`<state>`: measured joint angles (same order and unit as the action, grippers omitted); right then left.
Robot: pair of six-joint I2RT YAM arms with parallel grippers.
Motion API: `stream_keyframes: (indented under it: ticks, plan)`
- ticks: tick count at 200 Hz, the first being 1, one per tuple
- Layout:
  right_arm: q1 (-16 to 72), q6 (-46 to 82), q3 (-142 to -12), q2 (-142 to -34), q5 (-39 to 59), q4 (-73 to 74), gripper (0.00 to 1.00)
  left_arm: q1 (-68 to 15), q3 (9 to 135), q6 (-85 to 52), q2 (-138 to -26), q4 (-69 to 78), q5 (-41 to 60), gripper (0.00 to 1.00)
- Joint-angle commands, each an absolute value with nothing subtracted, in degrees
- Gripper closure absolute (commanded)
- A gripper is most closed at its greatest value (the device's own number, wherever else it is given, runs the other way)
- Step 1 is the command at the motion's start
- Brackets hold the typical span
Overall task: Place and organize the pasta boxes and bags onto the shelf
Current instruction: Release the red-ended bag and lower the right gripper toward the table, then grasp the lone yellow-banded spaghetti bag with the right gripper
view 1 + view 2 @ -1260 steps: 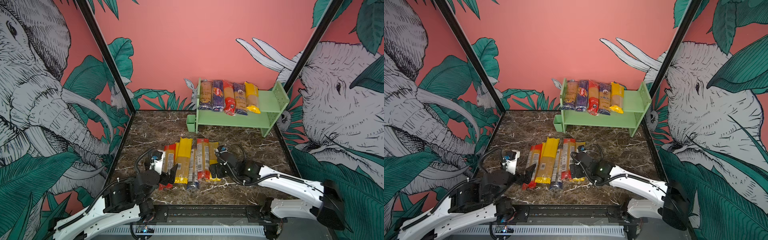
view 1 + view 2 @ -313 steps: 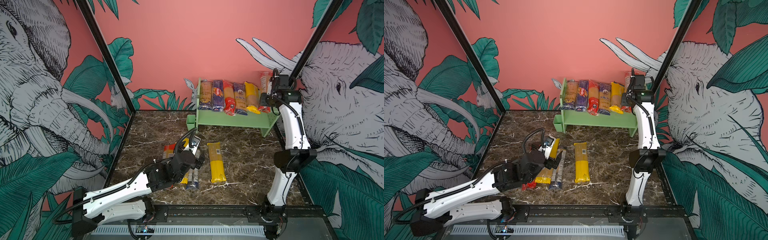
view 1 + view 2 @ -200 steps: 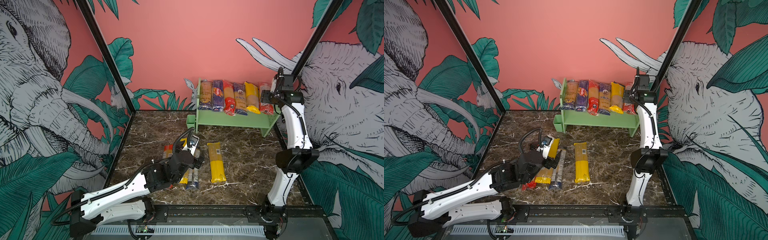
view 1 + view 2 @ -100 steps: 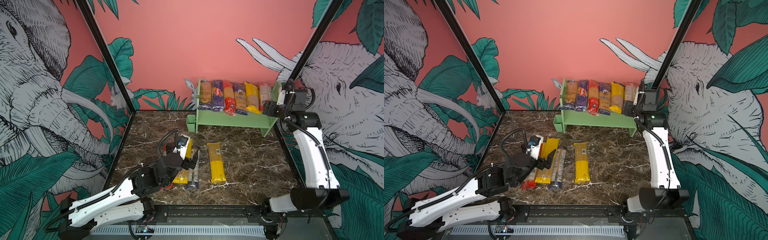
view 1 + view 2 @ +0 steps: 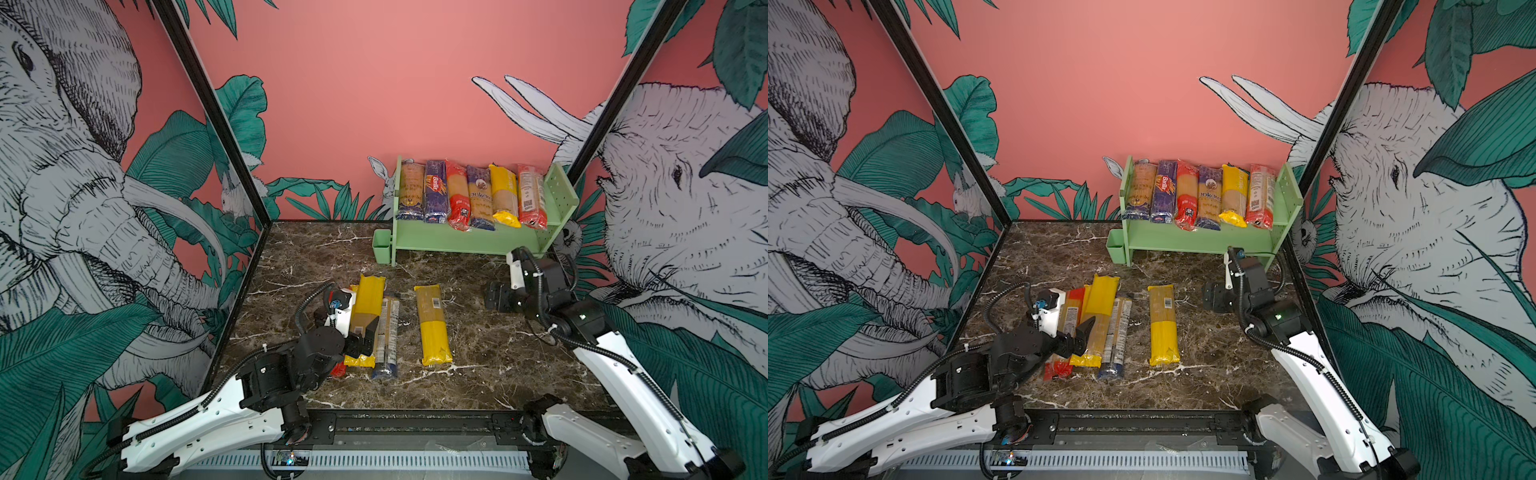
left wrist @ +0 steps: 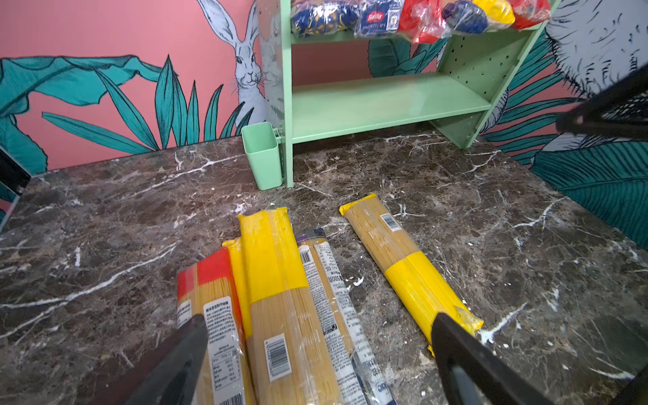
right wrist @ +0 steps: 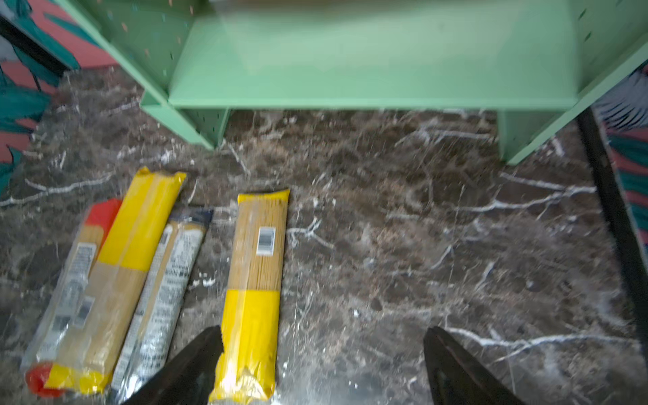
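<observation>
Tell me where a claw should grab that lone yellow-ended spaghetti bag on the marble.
Probably mid-length on the long yellow-ended spaghetti bag, from above, pinching across its narrow width: it lies flat, with bare marble along both long sides.

Tabletop [image 5: 478, 374]: dark marble-pattern slab, white veins, smooth, low sheen.
Shelf [image 5: 457, 241]: light green, smooth, matt; right side panel perforated.
Cup [image 5: 381, 247]: same green, smooth plastic look.
Pasta bags [image 5: 432, 328]: clear film, glossy, crinkled, white printed labels.
</observation>
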<state>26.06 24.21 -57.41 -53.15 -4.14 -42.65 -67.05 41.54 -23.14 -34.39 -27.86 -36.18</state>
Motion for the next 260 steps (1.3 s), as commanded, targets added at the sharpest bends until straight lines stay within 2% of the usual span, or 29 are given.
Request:
stream_keyframes:
  ticks: [1, 43, 83, 163, 219, 243, 260]
  plan:
    - [31.70, 31.57, -51.48, -49.72, -7.11, -42.92, 0.10, -66.88, 39.19, -27.92, -31.51, -31.09, -35.83, 0.01]
    - [48.77, 42.21, -39.82, -52.90, -12.59, -35.81, 0.09, -66.85, 38.53, -28.85, -30.49, -32.12, -36.90, 0.01]
    - [56.56, 47.43, -35.77, -61.92, -15.12, -23.78, 0.05, -66.82, 40.07, -28.98, -32.05, -32.52, -37.09, 0.01]
    - [59.77, 50.58, -38.85, -81.16, -17.37, -13.78, 0.02, -66.88, 40.22, -30.76, -31.69, -34.56, -38.05, 0.01]
    - [59.78, 50.46, -43.13, -88.67, -18.66, -16.57, 0.01, -66.85, 40.21, -31.03, -32.32, -34.94, -38.85, 0.02]
    - [59.77, 50.37, -45.37, -93.55, -17.68, -17.34, 0.03, -66.87, 40.16, -31.11, -33.12, -34.39, -38.89, 0.02]
    - [59.78, 51.27, -43.89, -96.03, -14.87, -12.97, 0.10, -66.87, 40.32, -30.64, -33.65, -34.24, -38.85, 0.02]
